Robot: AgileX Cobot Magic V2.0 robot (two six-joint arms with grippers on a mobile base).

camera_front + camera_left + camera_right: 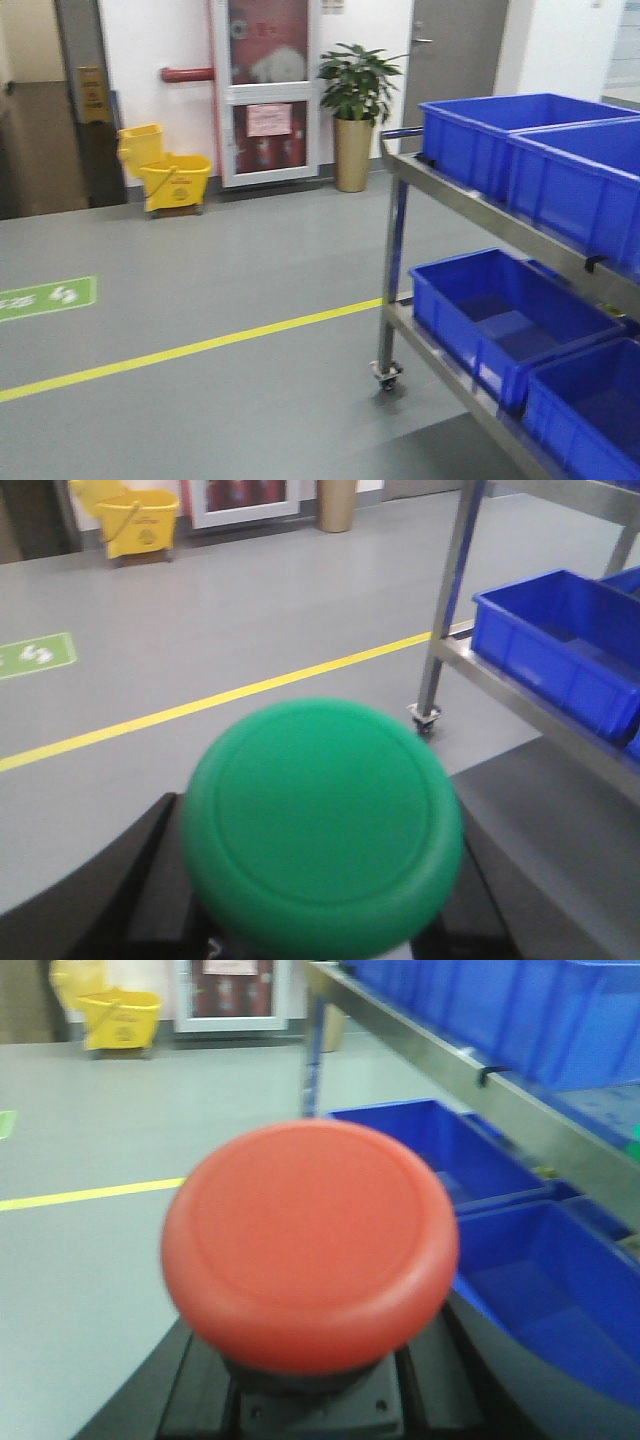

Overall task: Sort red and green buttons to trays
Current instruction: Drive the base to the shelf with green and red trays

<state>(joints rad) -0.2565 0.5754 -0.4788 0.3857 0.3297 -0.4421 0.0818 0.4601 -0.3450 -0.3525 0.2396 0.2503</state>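
A green button [322, 825] fills the lower middle of the left wrist view, its round cap facing the camera; my left gripper [318, 935] is shut on the body under the cap, black fingers [110, 890] showing on both sides. In the right wrist view a red button [310, 1245] sits the same way, with my right gripper [315, 1405] shut on its dark boxy body [318, 1408]. Neither gripper appears in the front view. The trays are out of view.
A steel wheeled rack [470, 205] stands at the right, carrying deep blue crates [505, 310] on two shelves. A yellow line [190, 350] crosses the grey floor. A yellow mop bucket [170, 170], a potted plant [355, 100] and doors line the far wall.
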